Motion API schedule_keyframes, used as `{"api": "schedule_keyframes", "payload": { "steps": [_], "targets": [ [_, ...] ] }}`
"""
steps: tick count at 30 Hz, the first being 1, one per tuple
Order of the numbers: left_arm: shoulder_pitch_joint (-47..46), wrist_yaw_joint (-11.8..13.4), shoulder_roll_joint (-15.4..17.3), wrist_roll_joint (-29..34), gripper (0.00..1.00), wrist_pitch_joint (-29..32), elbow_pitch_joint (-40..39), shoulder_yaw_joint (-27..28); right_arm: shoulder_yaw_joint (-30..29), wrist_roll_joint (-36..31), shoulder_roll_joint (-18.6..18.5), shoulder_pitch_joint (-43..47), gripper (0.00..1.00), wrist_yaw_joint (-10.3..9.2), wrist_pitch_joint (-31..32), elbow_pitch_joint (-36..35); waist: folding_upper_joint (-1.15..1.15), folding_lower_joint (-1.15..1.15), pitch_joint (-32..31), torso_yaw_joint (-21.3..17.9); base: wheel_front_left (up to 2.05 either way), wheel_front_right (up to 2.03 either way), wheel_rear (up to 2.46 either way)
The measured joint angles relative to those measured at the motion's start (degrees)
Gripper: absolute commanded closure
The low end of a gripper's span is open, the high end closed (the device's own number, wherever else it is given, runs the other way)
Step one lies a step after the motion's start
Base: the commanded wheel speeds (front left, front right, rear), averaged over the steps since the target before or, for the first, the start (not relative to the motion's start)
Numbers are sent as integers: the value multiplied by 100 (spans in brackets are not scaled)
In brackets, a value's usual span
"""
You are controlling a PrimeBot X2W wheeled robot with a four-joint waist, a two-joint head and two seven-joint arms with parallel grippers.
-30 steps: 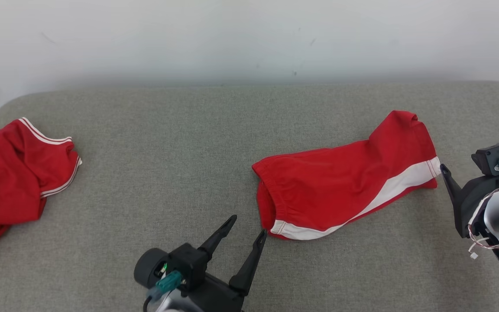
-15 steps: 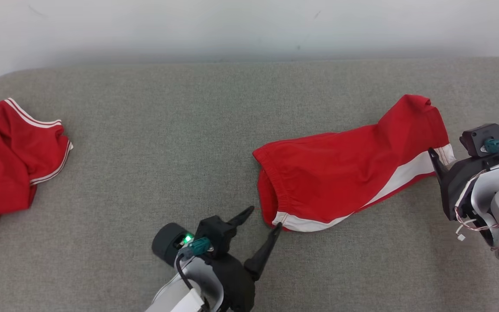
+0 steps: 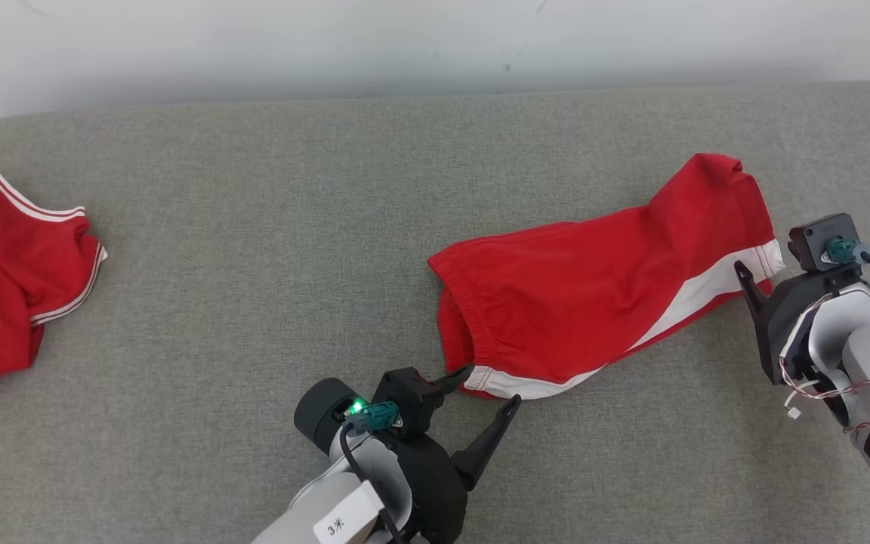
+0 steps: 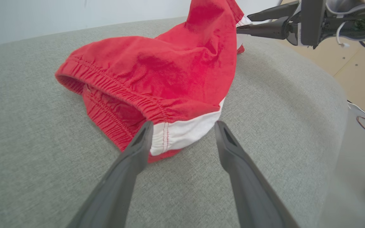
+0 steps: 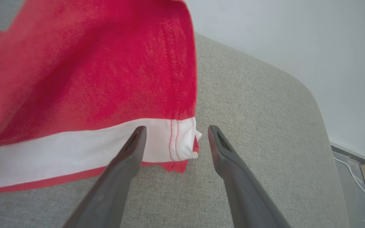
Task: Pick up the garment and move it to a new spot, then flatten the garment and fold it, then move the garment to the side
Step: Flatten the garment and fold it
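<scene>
Ground had been made up on the shorts (image 3: 601, 287) in the last second. The left pincer (image 3: 494, 384), earlier short of the elastic waistband (image 4: 112, 87), was now brought right up to it, and the head camera had been swung as well, so the whole scene sat shifted.

Far left on the grey fabric-covered table (image 3: 254, 227), a second red garment (image 3: 4, 279) with thin white trim was left crumpled and untouched, well apart from the action.

Next across, the left pincer was seen spread wide with nothing held. In its wrist view the white-striped corner of the waistband lay just between and beyond the two fingertips, one finger beside the red gathers, the other over bare table.

The shorts themselves were laid slantwise right of centre, flat on the table, waistband toward the robot's left and one leg run up toward the far right.

At the right, the right pincer (image 5: 176, 128) was likewise held fully apart and empty, the stitched white corner of the leg hem (image 5: 182, 139) framed between its fingers. Whether the cloth was touched could not be told.

The step in hand was judged to be the first one, the pick-up, with the approach all but done. What was called for next: both pincers eased a little further on, each corner nipped through all its layers, then an even lift together so the shorts would not be stretched or dropped.
</scene>
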Motion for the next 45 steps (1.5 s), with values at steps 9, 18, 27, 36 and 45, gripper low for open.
{"api": "schedule_keyframes", "payload": {
  "steps": [9, 18, 27, 36, 45],
  "targets": [
    [-207, 8, -8, -603, 100, 49, 378, -320, 73, -4, 115, -31, 100, 89, 2, 253, 0, 0, 20, -42, 0, 0, 0],
    [-435, 164, -12, -991, 100, -51, 549, -455, 88, -8, 168, -138, 100, 156, -8, 469, 0, 0, 20, -12, 0, 0, 0],
    [-602, 265, -15, -1281, 100, -257, 770, -542, 82, -7, 152, -144, 100, 198, -110, 700, 0, 0, -106, 29, 0, 0, 0],
    [-602, 322, -18, -1396, 0, -360, 850, -826, 90, -3, 178, -146, 0, 238, -249, 813, 0, 0, -179, 33, 0, 0, 0],
    [-684, 371, -18, -1450, 0, -410, 898, -1155, 187, -54, 203, -220, 0, 288, -312, 904, 0, 0, -212, 29, 0, 0, 0]
  ]
}}
